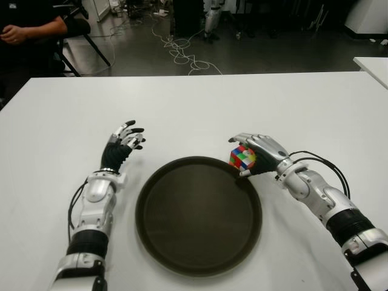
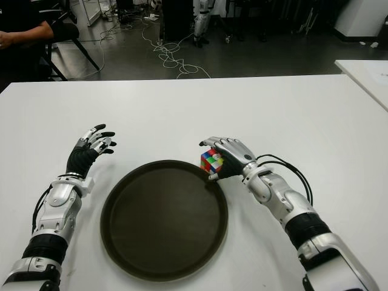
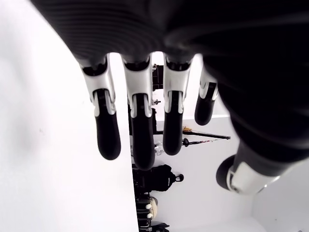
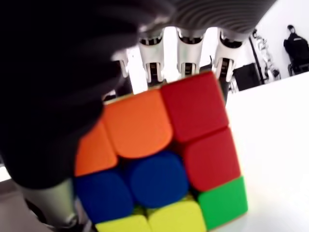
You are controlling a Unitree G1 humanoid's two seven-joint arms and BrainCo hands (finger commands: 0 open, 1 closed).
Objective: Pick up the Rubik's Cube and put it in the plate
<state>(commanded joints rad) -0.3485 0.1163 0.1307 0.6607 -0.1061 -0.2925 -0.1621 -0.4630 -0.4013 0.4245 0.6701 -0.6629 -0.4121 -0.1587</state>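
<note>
My right hand is shut on the multicoloured Rubik's Cube, holding it just at the right rim of the dark round plate. Up close, the right wrist view shows the cube with fingers curled over its far side and the thumb against its near side. I cannot tell whether the cube touches the table. The plate lies in front of me with nothing in it. My left hand is idle to the left of the plate, its fingers spread and holding nothing.
The white table stretches away beyond the plate. Past its far edge are floor cables, a seated person at the far left, and another white table's corner at the right.
</note>
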